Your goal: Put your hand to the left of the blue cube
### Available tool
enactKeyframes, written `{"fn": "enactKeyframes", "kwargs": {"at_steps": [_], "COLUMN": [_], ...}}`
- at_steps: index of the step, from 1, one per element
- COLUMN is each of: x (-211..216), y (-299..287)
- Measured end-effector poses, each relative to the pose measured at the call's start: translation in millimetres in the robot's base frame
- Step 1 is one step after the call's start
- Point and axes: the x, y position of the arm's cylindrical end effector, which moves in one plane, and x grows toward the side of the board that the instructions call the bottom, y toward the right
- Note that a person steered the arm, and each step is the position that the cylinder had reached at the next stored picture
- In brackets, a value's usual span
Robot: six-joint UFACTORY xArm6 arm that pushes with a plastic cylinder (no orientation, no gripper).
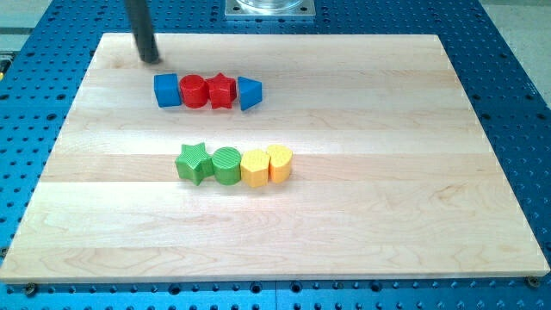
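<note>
Toward the counter's far left, my tip hovers just beyond the blue cube; no jaws exist to judge; dropping straight nearer risks shunting the cube.

Your blue cube sits flat on the wooden board, in the part nearest the top edge and closer to the top-left corner than to the top-right one. You see its top face and a slightly darker front face, both plain blue. Your tip stands near the board's top edge, just up and a little to the view's left of the cube, close to it but not touching.
</note>
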Motion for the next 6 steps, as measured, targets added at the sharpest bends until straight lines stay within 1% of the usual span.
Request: {"fn": "enactKeyframes", "kwargs": {"at_steps": [1, 2, 3, 4, 6], "x": [1.3, 29.9, 65.3, 75.2, 75.8], "y": [-47.0, -56.0, -52.7, -47.9, -1.4]}}
